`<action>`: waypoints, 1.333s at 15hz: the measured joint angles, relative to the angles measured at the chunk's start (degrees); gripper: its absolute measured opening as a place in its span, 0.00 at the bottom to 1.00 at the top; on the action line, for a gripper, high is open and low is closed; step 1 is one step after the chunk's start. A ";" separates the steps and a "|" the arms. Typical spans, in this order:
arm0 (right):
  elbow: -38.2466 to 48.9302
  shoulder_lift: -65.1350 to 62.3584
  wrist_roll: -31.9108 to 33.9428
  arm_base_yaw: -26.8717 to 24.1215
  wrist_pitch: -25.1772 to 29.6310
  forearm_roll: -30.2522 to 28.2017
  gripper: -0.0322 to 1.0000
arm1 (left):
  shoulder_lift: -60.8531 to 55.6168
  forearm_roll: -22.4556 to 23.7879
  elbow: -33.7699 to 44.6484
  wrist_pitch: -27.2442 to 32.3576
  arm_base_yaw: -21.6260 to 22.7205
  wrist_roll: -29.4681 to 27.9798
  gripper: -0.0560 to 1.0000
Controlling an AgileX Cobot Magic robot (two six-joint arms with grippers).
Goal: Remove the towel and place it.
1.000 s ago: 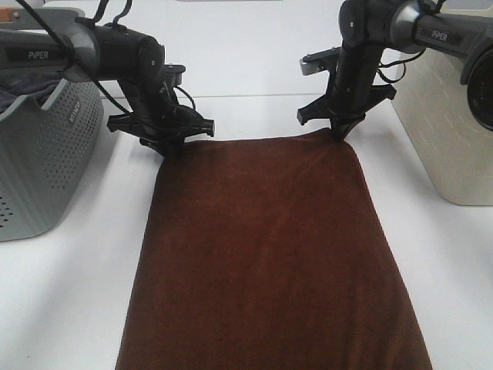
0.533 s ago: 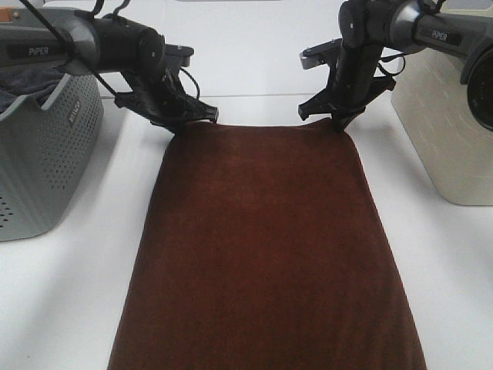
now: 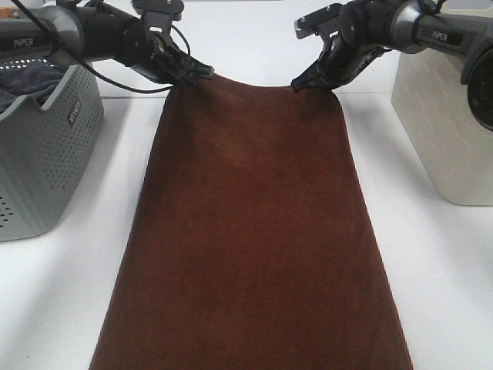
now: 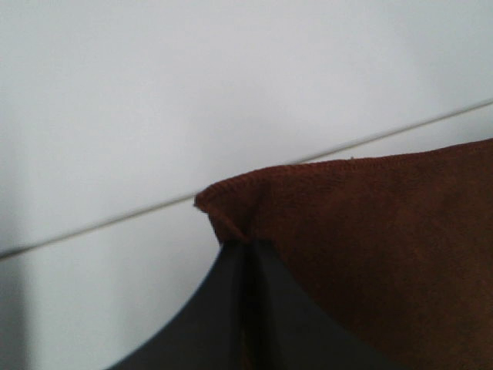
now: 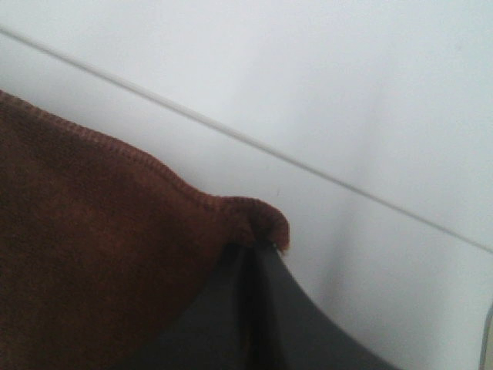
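The dark reddish-brown towel [image 3: 254, 231] stretches from the far middle of the white table toward the front edge, its far edge lifted off the table. My left gripper [image 3: 191, 74] is shut on the towel's far left corner [image 4: 223, 212]. My right gripper [image 3: 312, 79] is shut on the far right corner [image 5: 258, 220]. The far hem sags slightly between the two grippers. The near end of the towel runs out of the exterior view. No white tag shows.
A grey perforated basket [image 3: 46, 146] with a dark grey cloth [image 3: 27, 81] inside stands at the left. A beige bin [image 3: 443, 116] stands at the right. White table [image 3: 447, 277] shows on both sides of the towel.
Both grippers have risen and moved toward the far side, lifting the towel's far edge off the table and pulling the towel along with it.
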 joint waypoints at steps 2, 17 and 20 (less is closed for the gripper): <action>0.00 0.00 0.00 0.00 -5.61 -0.34 0.03 | 0.29 2.58 0.00 -5.21 0.06 0.00 0.06; 0.17 0.34 0.23 -2.98 -20.63 -0.34 0.03 | 7.85 3.38 -8.42 -13.92 2.69 -1.26 0.06; 0.17 1.89 0.23 -3.04 -20.28 -0.34 0.09 | 7.85 3.38 -8.42 -13.92 3.15 -2.18 0.13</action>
